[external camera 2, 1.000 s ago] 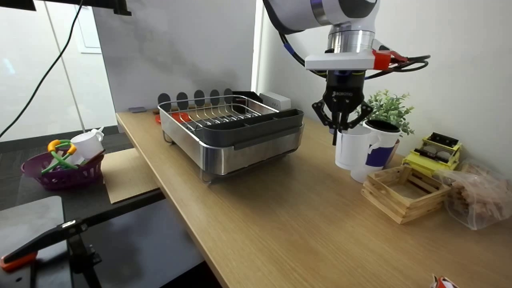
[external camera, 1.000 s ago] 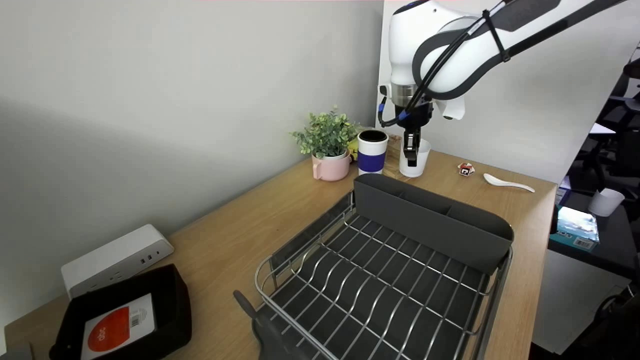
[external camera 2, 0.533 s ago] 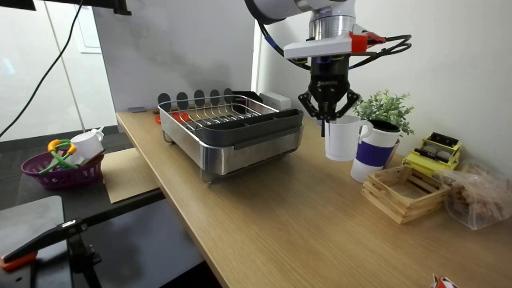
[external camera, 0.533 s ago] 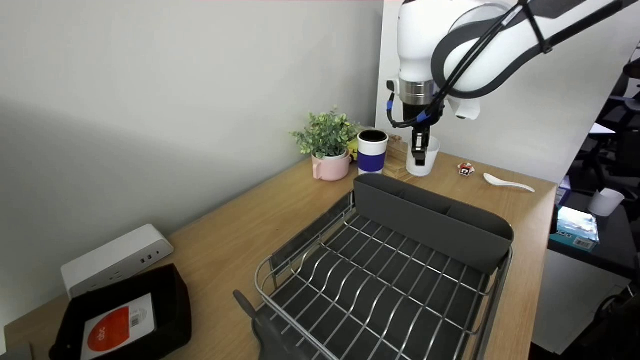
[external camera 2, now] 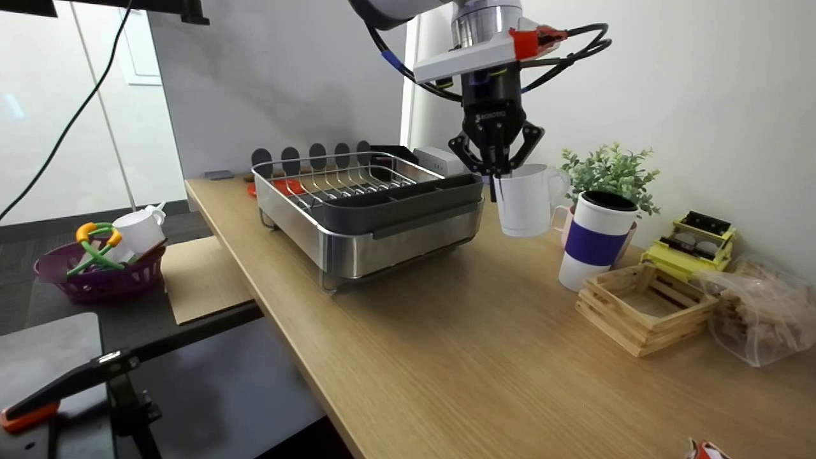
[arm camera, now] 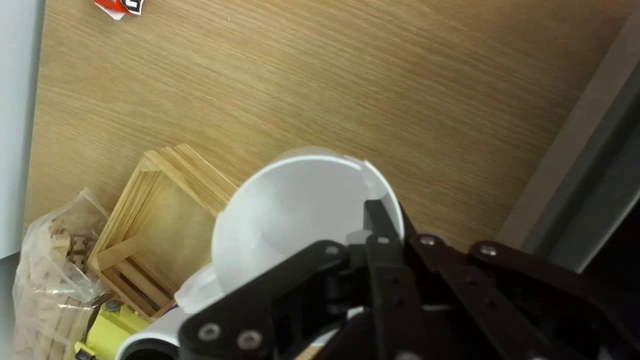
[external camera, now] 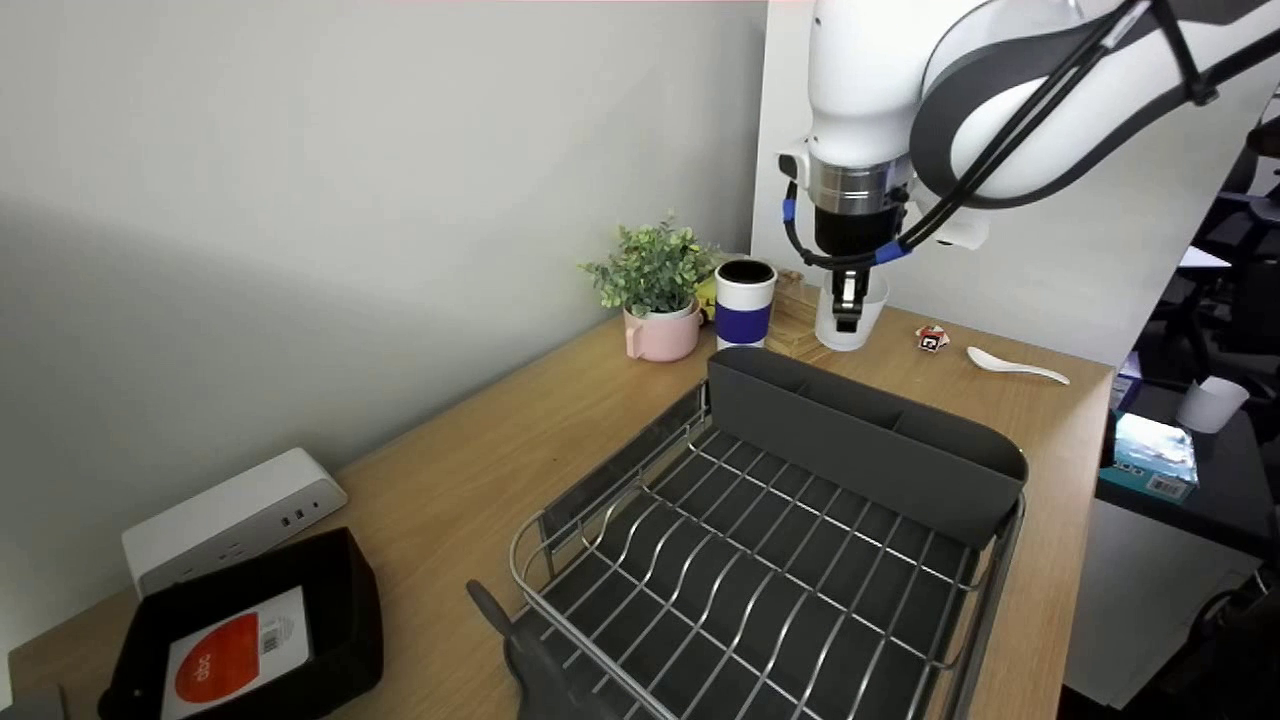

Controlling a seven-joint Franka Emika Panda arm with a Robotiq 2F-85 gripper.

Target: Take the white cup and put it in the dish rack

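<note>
The white cup point(external camera 2: 524, 203), with a handle, is held in the air above the table, slightly tilted. It also shows in an exterior view point(external camera: 868, 318), partly behind the fingers. My gripper point(external camera 2: 496, 183) is shut on the cup's wall at the rim. In the wrist view, one finger point(arm camera: 382, 217) is inside the cup point(arm camera: 295, 200) and the other is outside, mostly hidden by the wall. The dark grey dish rack point(external camera: 850, 450) with wire bars stands on the table. In an exterior view the cup hangs just right of the rack point(external camera 2: 414, 242). The rack's edge shows in the wrist view point(arm camera: 595, 170).
A tumbler with a blue band point(external camera 2: 596, 242), plant point(external camera 2: 612, 172), wooden crate point(external camera 2: 647, 312) and plastic bag point(external camera 2: 758, 312) stand near the wall. A white spoon point(external camera: 1015, 367) and a red-white item point(external camera: 931, 338) lie beyond the rack. A black tray point(external camera: 345, 620) is beside it.
The gripper has carried the cup toward the rack and upward in an exterior view, away from the tumbler. The cup has tilted a little. The rack has not moved.
</note>
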